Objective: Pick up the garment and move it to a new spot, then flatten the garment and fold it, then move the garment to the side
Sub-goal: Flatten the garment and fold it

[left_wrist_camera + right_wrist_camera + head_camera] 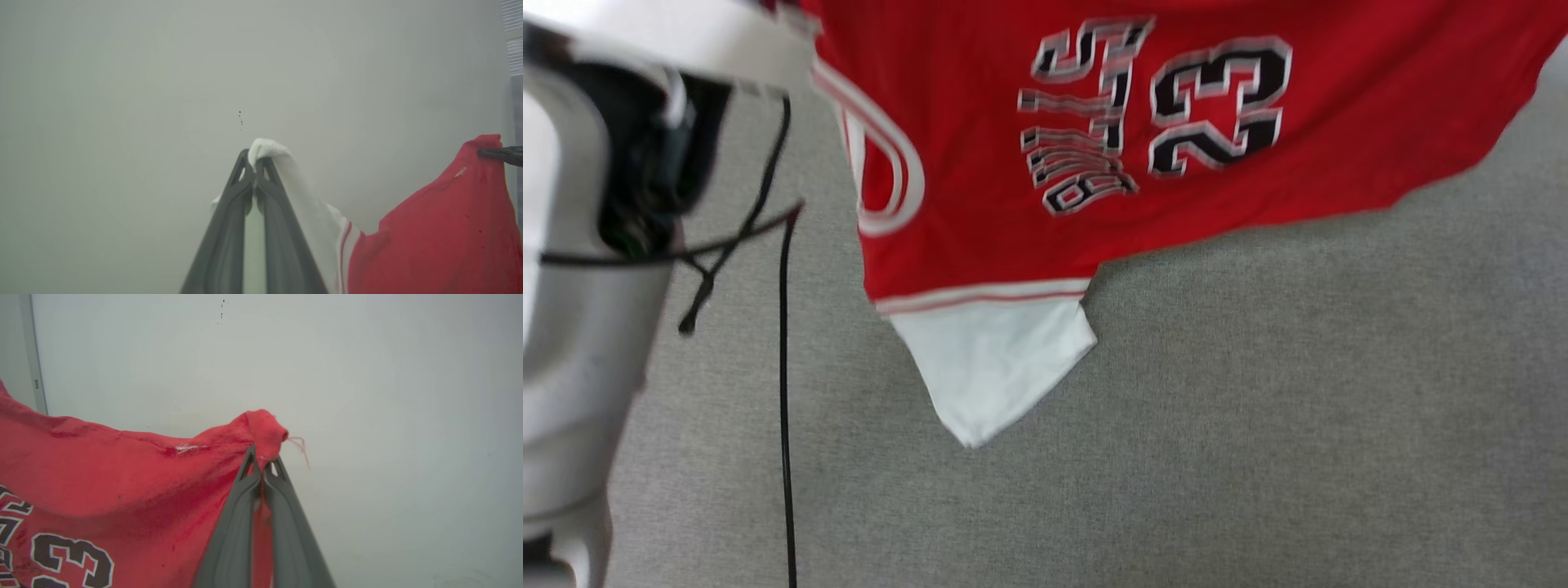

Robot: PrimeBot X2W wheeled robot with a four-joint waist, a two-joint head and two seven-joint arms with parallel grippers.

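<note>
My left hand (255, 165) was pinched tight on a bunched bit of white sleeve (294, 192), with a nub of cloth poking out over the tips. My right hand (263, 464) was clamped just as hard on a red corner (265, 430) of the garment (980, 204), and a loose thread (300, 447) trailed off that corner. So the whole shirt was up in the air, slung between my two hands in front of a pale wall (122, 81), hanging sideways over the grey cloth-covered surface (1258, 425).

Working outward from the pinches, the fabric sagged in a soft curve between them, so no stiffness at all. It was light, floppy jersey stuff that goes wherever gravity says. The black lettering (1160, 106) was facing me, turned on its side, with the striped collar (890, 171) off to my left. The other sleeve (992, 367) dangled lowest, pointing down at the surface. I couldn't tell whether its tip was touching or just hovering.

My take on handling: it weighed next to nothing, so a two-point pinch was plenty. But both grips were on tiny bunches right at the edge, and thin knit like this can creep out if you yank it. I'd say the seams and the hem are the best places to hold, since the cloth is doubled there. Also, my arm's cable (786, 392) hung just beside the collar, which might be a snag risk.
</note>
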